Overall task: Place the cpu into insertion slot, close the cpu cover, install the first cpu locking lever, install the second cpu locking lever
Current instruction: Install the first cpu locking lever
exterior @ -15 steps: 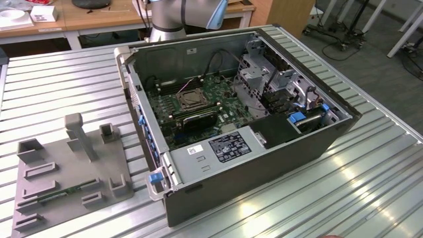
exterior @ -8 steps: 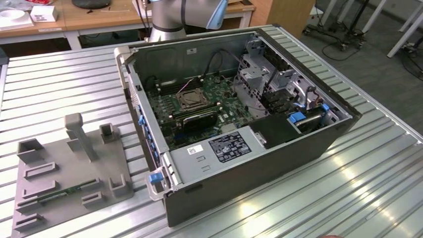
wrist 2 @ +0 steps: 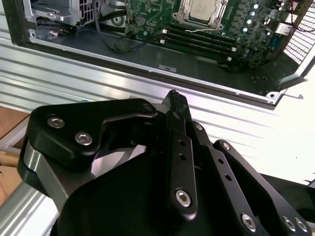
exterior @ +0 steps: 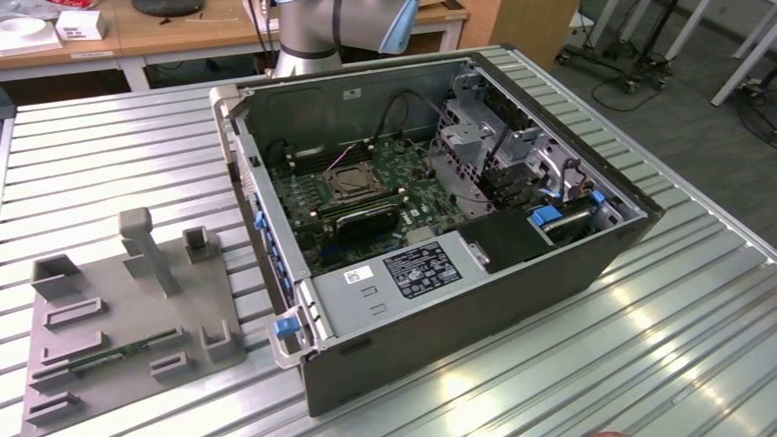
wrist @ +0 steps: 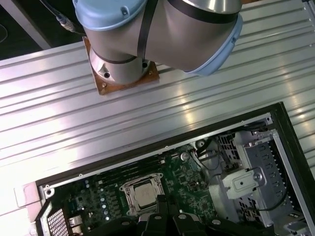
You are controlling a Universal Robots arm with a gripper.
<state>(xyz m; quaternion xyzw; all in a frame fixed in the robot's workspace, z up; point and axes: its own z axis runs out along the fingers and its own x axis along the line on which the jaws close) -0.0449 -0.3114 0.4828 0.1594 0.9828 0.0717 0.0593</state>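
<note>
Silver-grey arm (wrist: 197, 34), pale blue joint caps (wrist: 106, 12), black claw (wrist 2: 174, 98), silver screws (wrist 2: 183, 197)

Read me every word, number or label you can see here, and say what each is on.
None can be read.
Large label on the power supply: print too small.
White sticker beside it: too small.
White box on the desk: blurred.
Small label on the case rim in the second wrist view: too small.
</note>
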